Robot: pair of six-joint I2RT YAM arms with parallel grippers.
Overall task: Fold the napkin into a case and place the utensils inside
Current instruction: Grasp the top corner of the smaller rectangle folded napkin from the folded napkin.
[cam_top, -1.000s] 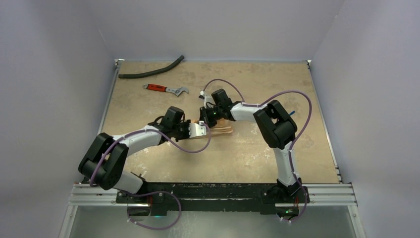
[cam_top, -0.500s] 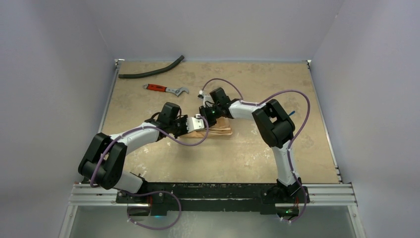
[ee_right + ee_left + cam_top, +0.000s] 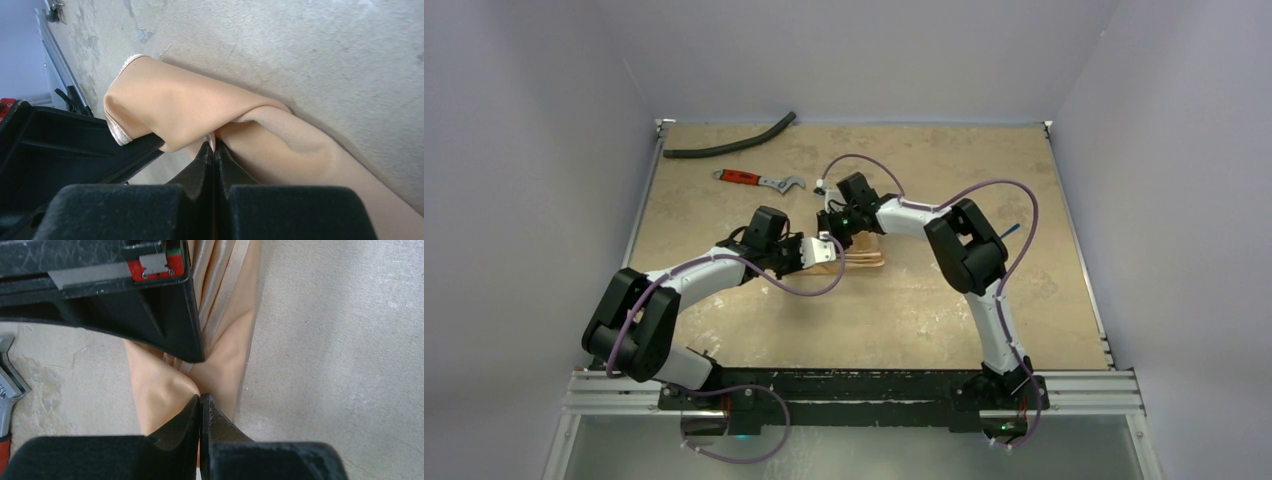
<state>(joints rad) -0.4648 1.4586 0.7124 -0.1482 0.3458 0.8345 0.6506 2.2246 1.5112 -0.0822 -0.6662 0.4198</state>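
The peach-orange napkin point(image 3: 864, 259) lies bunched into a short narrow strip at the table's middle. My left gripper point(image 3: 826, 250) is at its left end, shut on a pinch of the cloth; in the left wrist view its jaws point(image 3: 201, 400) meet on a raised fold of the napkin point(image 3: 227, 355). My right gripper point(image 3: 837, 230) is right beside it, and its jaws point(image 3: 214, 146) are shut on a thin edge where the napkin point(image 3: 185, 102) rolls over. A bit of the blue fork point(image 3: 1013, 229) shows behind the right arm. The spoon is hidden.
A red-handled wrench point(image 3: 759, 180) and a curved black hose point(image 3: 729, 145) lie at the far left of the table. The wrench's head point(image 3: 9, 387) shows at the left edge of the left wrist view. The two grippers nearly touch each other.
Both grippers have moved a little left and toward the far side, carrying the napkin's left end along. The strip looks shorter and more bunched than before.
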